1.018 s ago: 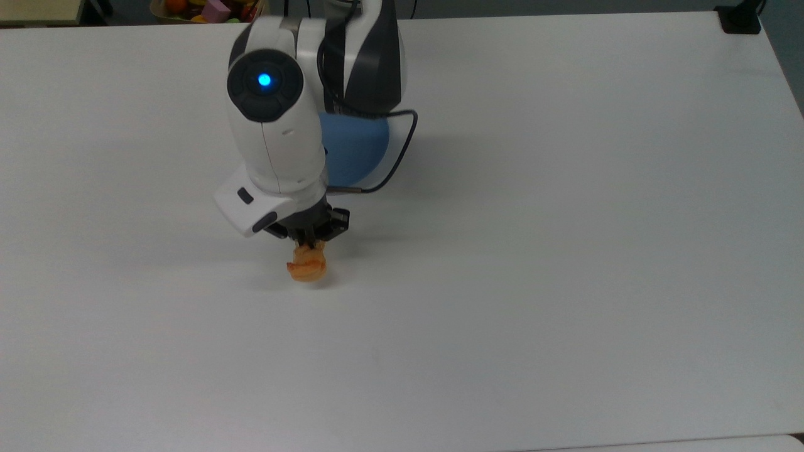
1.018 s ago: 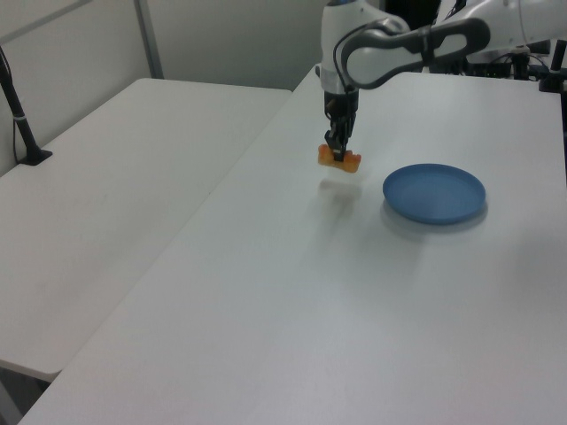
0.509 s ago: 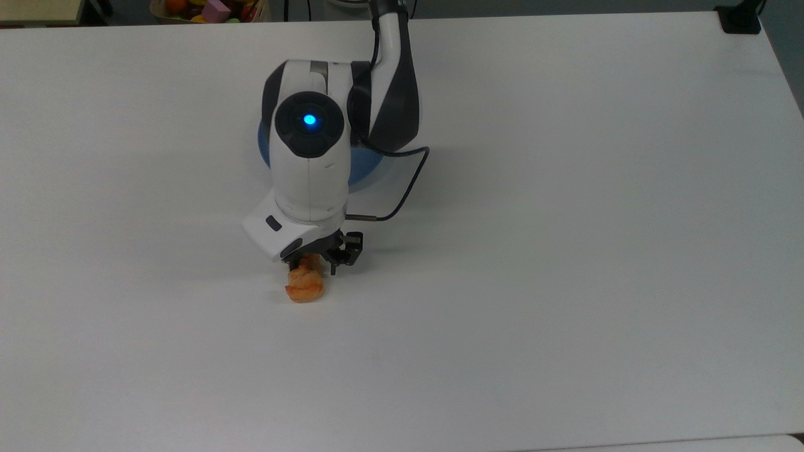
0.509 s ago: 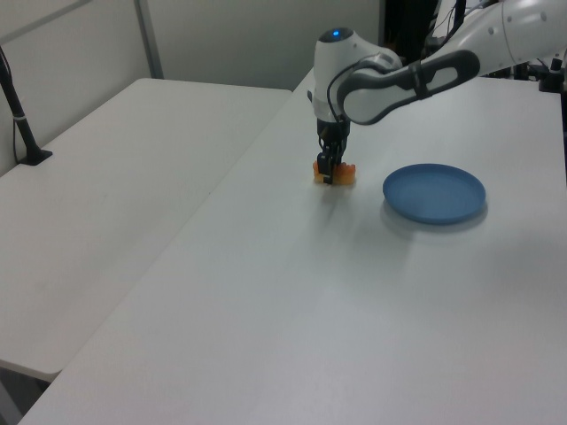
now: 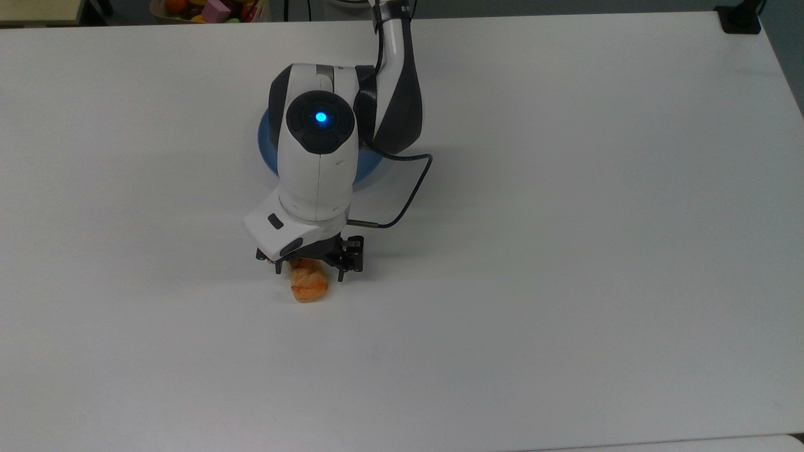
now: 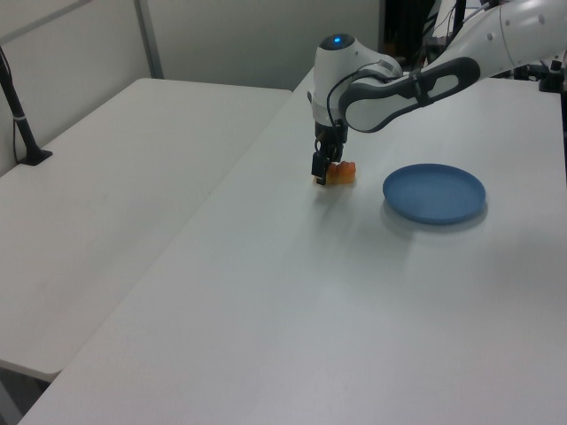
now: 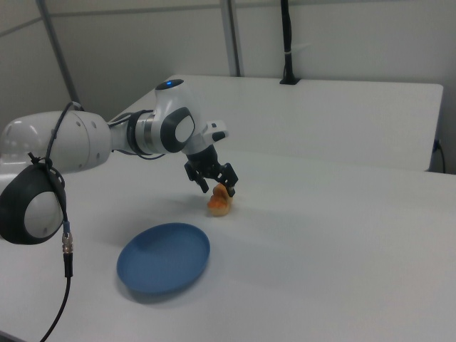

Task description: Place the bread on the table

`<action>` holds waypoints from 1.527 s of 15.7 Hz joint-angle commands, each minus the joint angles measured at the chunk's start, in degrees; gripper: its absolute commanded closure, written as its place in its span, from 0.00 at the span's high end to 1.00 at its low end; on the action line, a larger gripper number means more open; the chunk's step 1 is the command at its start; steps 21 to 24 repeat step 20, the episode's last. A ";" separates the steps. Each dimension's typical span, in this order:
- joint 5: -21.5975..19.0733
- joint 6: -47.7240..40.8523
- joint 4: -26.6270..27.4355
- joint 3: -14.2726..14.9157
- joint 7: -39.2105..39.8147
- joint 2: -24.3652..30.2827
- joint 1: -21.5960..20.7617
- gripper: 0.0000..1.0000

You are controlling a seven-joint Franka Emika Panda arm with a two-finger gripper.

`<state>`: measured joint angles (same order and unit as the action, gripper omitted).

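- White tabletop point(image 5: 565, 251) spreads plain and bare, with the blue plate point(image 7: 164, 258) lying empty behind the arm.
- Bread point(image 5: 308, 284) sits on the table, near the plate but apart from it.
- Gripper point(image 5: 309, 263) hangs over the loaf with its fingers spread, the bread released.
- Rising straight up would best avoid nudging the loaf.
- At the top view's upper left, a box of coloured toys point(image 5: 210, 9) sits off the table.

Bare table point(image 5: 565, 282) surrounds; blue plate point(image 6: 434, 193) stands near.
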<state>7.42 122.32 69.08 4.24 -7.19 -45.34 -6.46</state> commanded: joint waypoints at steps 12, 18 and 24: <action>-0.64 -6.09 29.61 0.16 -1.25 38.28 -0.05 1.00; -1.44 -19.13 33.57 0.42 -0.98 47.10 -0.05 1.00; -3.10 -19.22 33.40 0.95 -0.90 47.01 0.65 1.00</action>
